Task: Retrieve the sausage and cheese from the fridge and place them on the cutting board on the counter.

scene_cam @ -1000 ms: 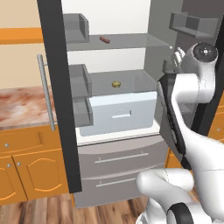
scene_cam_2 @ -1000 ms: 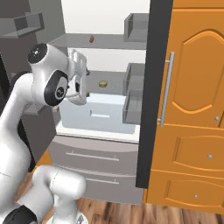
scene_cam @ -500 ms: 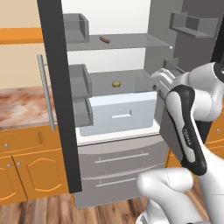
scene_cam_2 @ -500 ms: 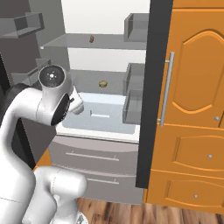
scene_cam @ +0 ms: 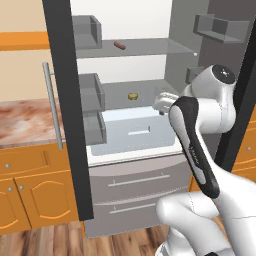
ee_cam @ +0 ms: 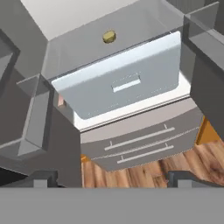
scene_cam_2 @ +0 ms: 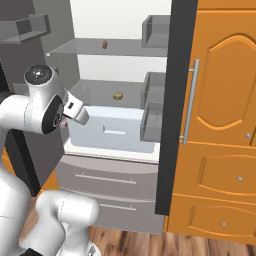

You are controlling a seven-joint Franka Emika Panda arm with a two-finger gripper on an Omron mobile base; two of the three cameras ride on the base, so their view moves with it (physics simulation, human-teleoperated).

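The fridge (scene_cam: 65,100) stands with both doors open. A reddish-brown sausage (scene_cam: 119,45) (scene_cam_2: 104,44) lies on its upper shelf. The pale-yellow cheese (scene_cam: 132,96) (scene_cam_2: 118,95) (ee_cam: 109,36) sits on the middle shelf, above a pale closed bin (ee_cam: 122,78). My gripper (ee_cam: 113,180) is open and empty, its two fingertips wide apart. The hand (scene_cam: 164,102) (scene_cam_2: 76,112) hovers in front of the middle shelf, right of the cheese and short of it, looking down over the bin. A strip of the counter (scene_cam: 20,120) shows left of the fridge. The cutting board is out of view.
Grey door bins (scene_cam: 92,107) hang on the left door and others (scene_cam_2: 152,107) on the right door. Two steel drawers (ee_cam: 140,142) sit below the bin. Orange cabinets (scene_cam_2: 220,150) flank the fridge, over a wooden floor (ee_cam: 175,162).
The arm has swung forward and down; the hand dropped from near the upper shelf to the middle shelf's height. The jaws stayed open. Sausage and cheese have not moved.
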